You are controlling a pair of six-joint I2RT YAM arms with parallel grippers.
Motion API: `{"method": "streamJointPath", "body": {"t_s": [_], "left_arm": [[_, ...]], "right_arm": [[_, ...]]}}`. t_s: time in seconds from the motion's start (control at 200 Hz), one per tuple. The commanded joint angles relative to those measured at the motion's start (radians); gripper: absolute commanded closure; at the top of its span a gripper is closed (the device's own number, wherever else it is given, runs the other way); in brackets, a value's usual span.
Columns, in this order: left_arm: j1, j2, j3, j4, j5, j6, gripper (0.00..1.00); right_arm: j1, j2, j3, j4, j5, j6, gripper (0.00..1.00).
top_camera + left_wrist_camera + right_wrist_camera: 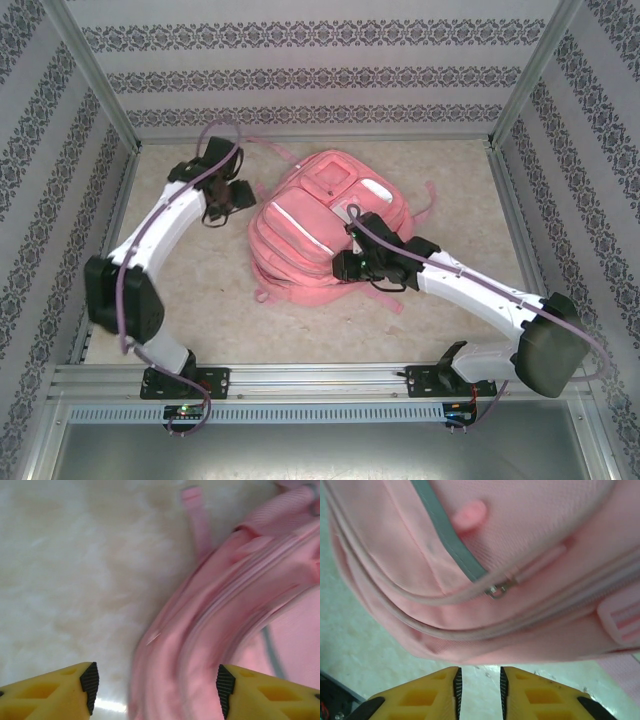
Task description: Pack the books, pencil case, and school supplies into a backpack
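The left gripper (157,692) is held wide open, with nothing caught between its fingers (90,681). It is poised just beside the backpack (300,235), at the bulging side that faces the table's left edge. One finger is set over bare table (200,300) and the other over pink fabric. So broad a spread is judged to suit a bite on the soft side wall, by which the bag could be steadied or a fold lifted. A loose strap (196,520) is seen lying on the table beyond that side.

The right gripper (480,687) is almost closed, only a narrow slit being left between its fingers, and nothing is gripped in it; pale table is seen through the slit. It is held at the bag's edge nearest the table's near side. A small metal zip pull (495,590) lies just ahead of it, at the end of a grey trim (445,535). The narrow setting is judged to be matched to a thin pull tab rather than to cloth.

The backpack is laid flat, pockets up, about the middle of the table and somewhat nearer the far edge, between the two arms so that either can reach it. The zips seen from the right wrist appear drawn shut, so opening a compartment is judged to be the step in hand
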Motion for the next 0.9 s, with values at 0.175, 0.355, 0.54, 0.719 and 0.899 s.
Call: {"method": "streamJointPath", "body": {"t_s": [0.175,0.355,0.54,0.719,0.899], "left_arm": [[-0.010,0.351,0.340,0.101,0.277,0.180,0.41],[-0.074,0.472,0.449,0.086,0.334,0.272,0.34],[-0.117,0.547,0.453,-0.016,0.206,0.308,0.35],[-0.116,0.468,0.239,0.041,0.113,0.267,0.41],[-0.117,0.360,0.011,0.081,0.065,0.192,0.44]], "right_arm": [[0.035,-0.012,-0.046,0.079,0.088,0.090,0.74],[0.033,0.037,-0.055,0.102,0.098,0.110,0.76],[0.022,0.082,-0.048,0.093,0.110,0.110,0.77],[-0.070,0.098,-0.057,0.077,0.113,0.068,0.77],[-0.190,0.158,-0.020,0.071,0.080,-0.032,0.76]]}}
